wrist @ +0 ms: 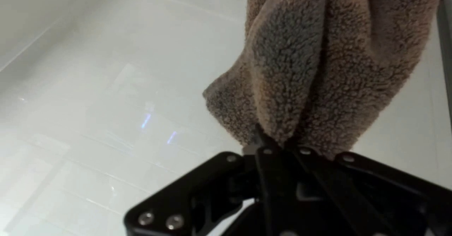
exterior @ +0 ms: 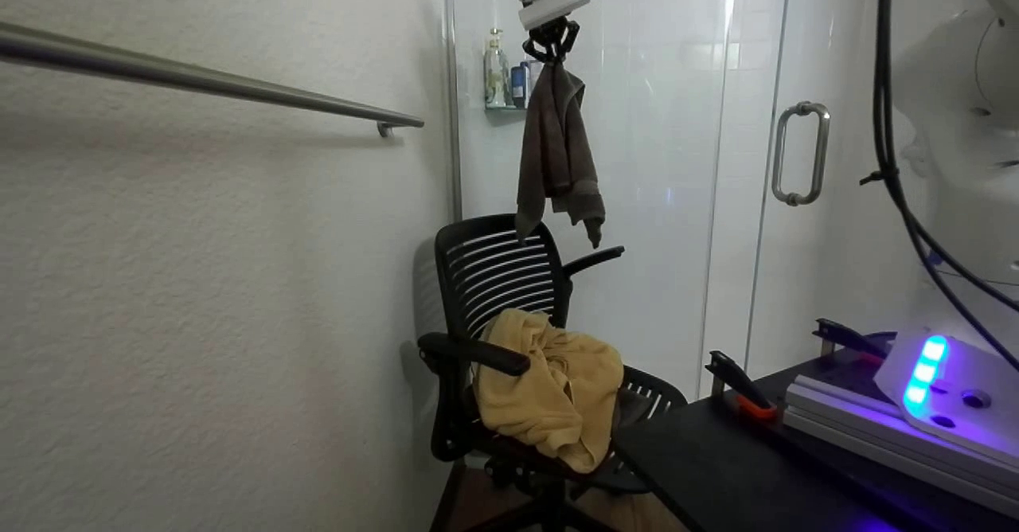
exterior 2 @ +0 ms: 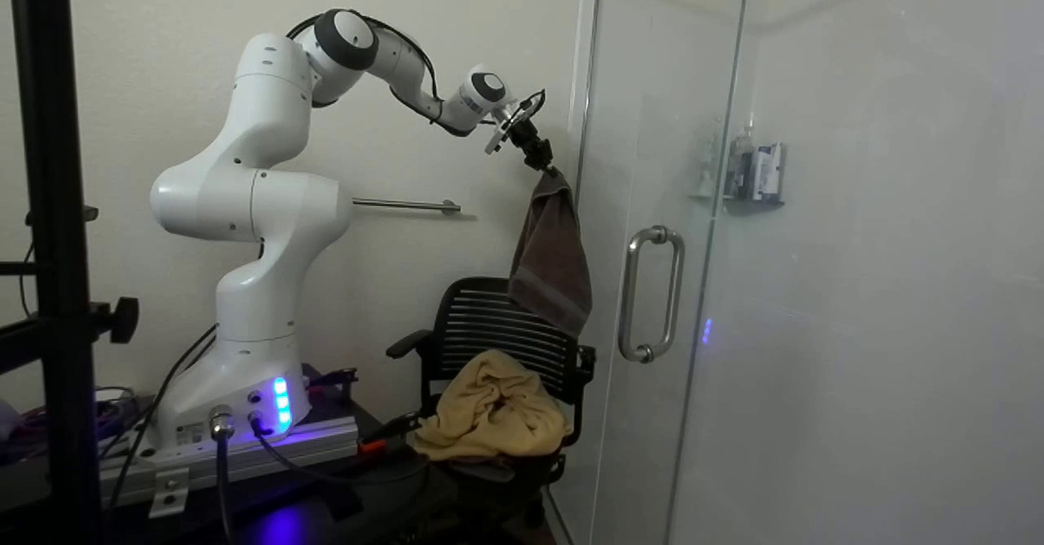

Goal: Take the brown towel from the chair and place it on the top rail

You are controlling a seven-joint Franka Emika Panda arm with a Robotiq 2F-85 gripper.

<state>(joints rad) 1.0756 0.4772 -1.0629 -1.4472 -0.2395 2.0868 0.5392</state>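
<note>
Fingers (wrist: 267, 174) crowd the bottom of the wrist view, and we see them clamped on a gathered end of the brown towel (wrist: 353, 66), its folds spreading away toward the top edge; the grasp, we judge, is done. In an exterior view the metal rail (exterior: 211, 80) on the wall (exterior: 239, 317) sits nearest us, and we take it for the top rail of the task. Our towel hangs well apart from the rail's end, over the black chair (exterior: 476, 351), where a yellow cloth (exterior: 549, 389) lies on the seat and, we think, plays no part. The towel's lower corners overlap the chair's back from this angle, and we cannot tell whether they brush it. In an exterior view the arm (exterior 2: 281, 214) hides part of the rail (exterior 2: 400, 204) and reaches beyond its visible end, with the towel dangling near the glass door (exterior 2: 652, 153). We reckon the taking is all but finished and the placing not yet begun: what is left for us is to carry the towel across to the rail, lay it over so that both sides hang and neither drags it off, then let go and draw clear.
</note>
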